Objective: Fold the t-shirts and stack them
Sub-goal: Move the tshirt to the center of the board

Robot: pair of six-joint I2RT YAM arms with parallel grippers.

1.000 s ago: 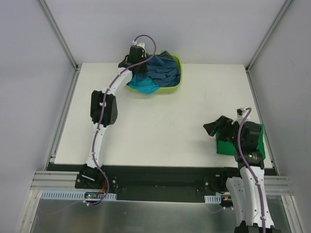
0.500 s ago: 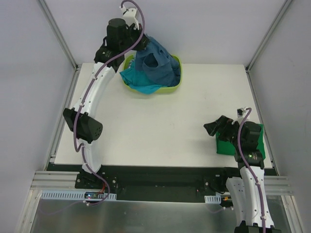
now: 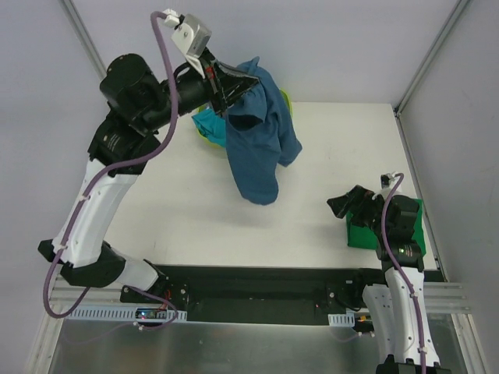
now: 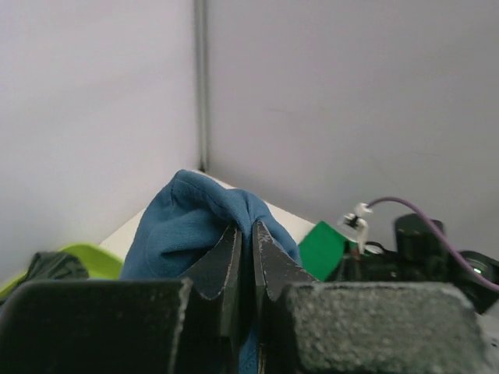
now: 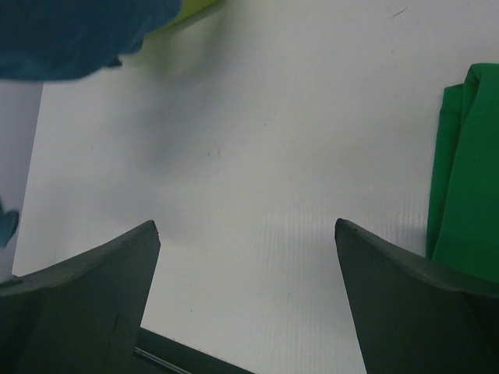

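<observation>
White walls are closing in the desk (image 3: pixel 327 148) on three sides, and the left arm is reaching high, well forward of the back one. The left claw (image 3: pixel 234 84) is pinching a small bunch of the blue shirt (image 3: pixel 257 148), its jaws nearly meeting over the cloth in the wrist view. The shirt is hanging in a long drape over the far middle of the desk, in front of the basket (image 3: pixel 287 98). Whether its lower end is touching the surface cannot be told from above. A teal shirt (image 3: pixel 207 125) is lying in the basket behind it.

The right claw (image 3: pixel 347 204) is gaping wide and holding nothing, hovering just beside the folded green shirt (image 3: pixel 362 234) at the near right edge.

The grip is looking thin to me, so a quick swing could be pulling the cloth free. The back of the drape is hanging close to the basket rim, so it may be catching there or dragging the teal shirt out. With the arm this high, the wall behind is leaving ample margin.

Open room is lying across the middle and near left of the desk, wide enough for spreading the shirt. Laying it rightward would be crowding the green shirt and the right arm.
</observation>
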